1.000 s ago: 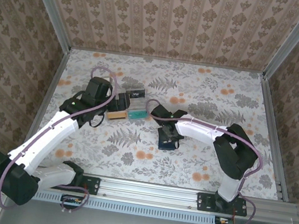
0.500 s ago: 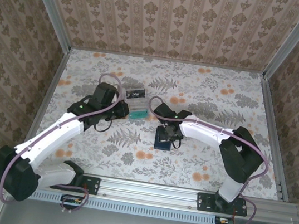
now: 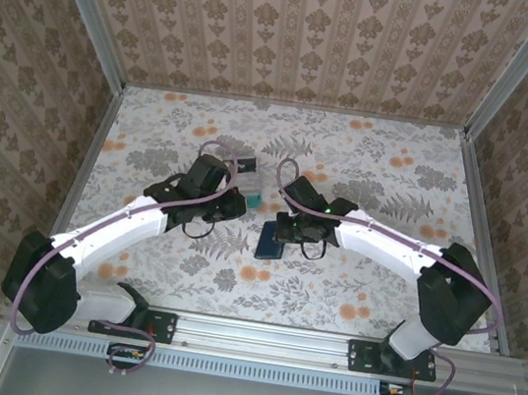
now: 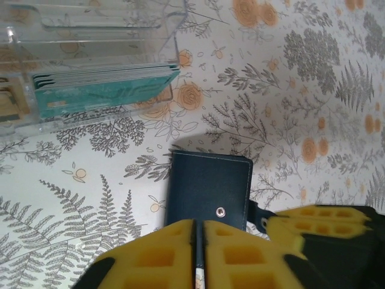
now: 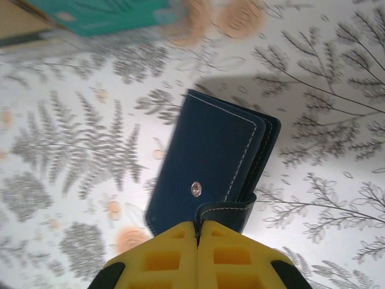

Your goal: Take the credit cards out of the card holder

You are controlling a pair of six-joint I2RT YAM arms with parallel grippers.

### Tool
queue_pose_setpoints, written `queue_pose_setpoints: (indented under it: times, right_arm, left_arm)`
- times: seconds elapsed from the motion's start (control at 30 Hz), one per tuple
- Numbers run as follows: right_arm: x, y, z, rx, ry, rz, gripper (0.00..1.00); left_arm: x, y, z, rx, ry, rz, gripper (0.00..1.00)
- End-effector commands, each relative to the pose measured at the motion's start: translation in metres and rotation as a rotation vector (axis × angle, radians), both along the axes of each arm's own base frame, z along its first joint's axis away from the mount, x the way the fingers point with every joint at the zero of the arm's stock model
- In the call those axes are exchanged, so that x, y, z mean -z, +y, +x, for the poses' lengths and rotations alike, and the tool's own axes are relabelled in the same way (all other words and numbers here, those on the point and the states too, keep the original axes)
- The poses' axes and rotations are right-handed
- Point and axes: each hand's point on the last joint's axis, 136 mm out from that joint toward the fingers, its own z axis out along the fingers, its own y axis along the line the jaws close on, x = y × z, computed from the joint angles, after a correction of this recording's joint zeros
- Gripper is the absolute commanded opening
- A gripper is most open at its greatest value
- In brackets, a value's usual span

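Note:
The card holder (image 4: 210, 186) is a dark navy wallet lying folded shut on the floral table, its silver snap facing up. It also shows in the overhead view (image 3: 270, 243) and the right wrist view (image 5: 204, 156). My right gripper (image 5: 197, 224) is shut on the card holder's closing tab (image 5: 228, 211), at the wallet's near edge (image 3: 288, 233). My left gripper (image 4: 198, 224) hovers just short of the wallet's other side (image 3: 240, 212), shut to a thin slit with nothing in it. Teal credit cards (image 4: 102, 90) stand on edge in a clear tray. The folded holder hides its inside.
The clear plastic tray (image 4: 108, 24) (image 3: 244, 183) sits just beyond the wallet, behind the left gripper. A tan card (image 4: 12, 102) lies at its left end. The right gripper's yellow fingers (image 4: 319, 218) stand close beside my left ones. Patterned walls enclose the table.
The left gripper has left the tray, gone from open to shut and swung right toward the wallet. The right arm has dragged the wallet left by its tab.

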Motion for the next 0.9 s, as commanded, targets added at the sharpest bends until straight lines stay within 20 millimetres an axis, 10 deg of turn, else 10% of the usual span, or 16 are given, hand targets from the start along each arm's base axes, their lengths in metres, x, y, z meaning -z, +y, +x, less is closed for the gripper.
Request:
queue_pose_setpoints:
  times: [0.0, 0.2, 0.47, 0.87]
  right_arm:
    - [-0.025, 0.016, -0.003, -0.024, -0.018, 0.132, 0.0]
    - [-0.053, 0.033, -0.007, -0.066, -0.038, 0.255, 0.0]
    - [-0.037, 0.017, -0.006, -0.027, -0.029, 0.187, 0.0]
    - [0.008, -0.083, -0.014, 0.104, 0.005, -0.183, 0.0]
  left_arm:
    - [-0.012, 0.01, 0.002, -0.011, -0.052, 0.044, 0.2]
    - [-0.008, 0.014, -0.006, 0.015, -0.054, 0.057, 0.33]
    - [0.017, 0.004, -0.021, 0.081, -0.002, 0.051, 0.37]
    - [0.038, -0.015, -0.026, 0.143, 0.038, 0.078, 0.33]
